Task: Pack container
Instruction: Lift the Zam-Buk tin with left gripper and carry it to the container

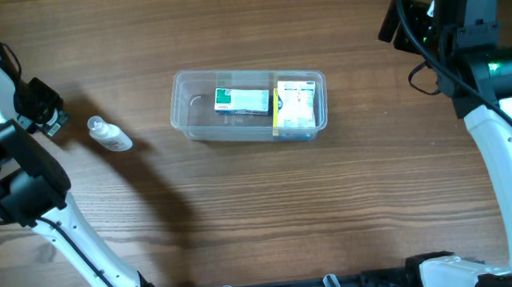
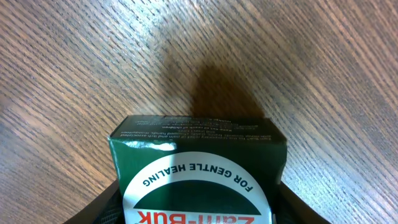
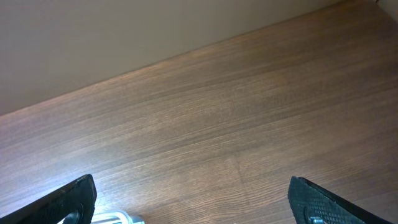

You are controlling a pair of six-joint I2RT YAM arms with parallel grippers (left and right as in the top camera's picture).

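Your container [image 1: 194, 112] sits on the desk [image 1: 272, 216] just above the centre of the overhead frame, open side up, with its long side running left to right. Two cartons lie inside it. A green and white box [image 1: 241, 100] is near the middle and a yellow and white box [image 1: 295, 105] fills the right end. They are just beside each other, but from above you cannot tell whether they touch.

A small clear bottle [image 1: 109, 135] lies on its side on the desk to the left of the container. It is between the container and the end of your left arm at the frame's left edge.

Your left fingers [image 2: 99, 213] are pinching a dark green carton [image 2: 199, 158]. One dark finger shows at each lower side of the carton in the left wrist view. The carton fills the lower middle of that frame, and the words "FOR GENTLE HEALING" curve across a white disc on its face, above red lettering cut off by the bottom edge. Its shadow falls on the wood toward the top of the frame. Whether the carton rests on the desk or hangs above it is hard to judge from this close.

Your right fingers [image 3: 74, 200] are spread wide, one in each lower corner of the right wrist view, with wood grain and a corner of the container between them. In the overhead view that arm's end sits in the upper right corner, well apart from the container.
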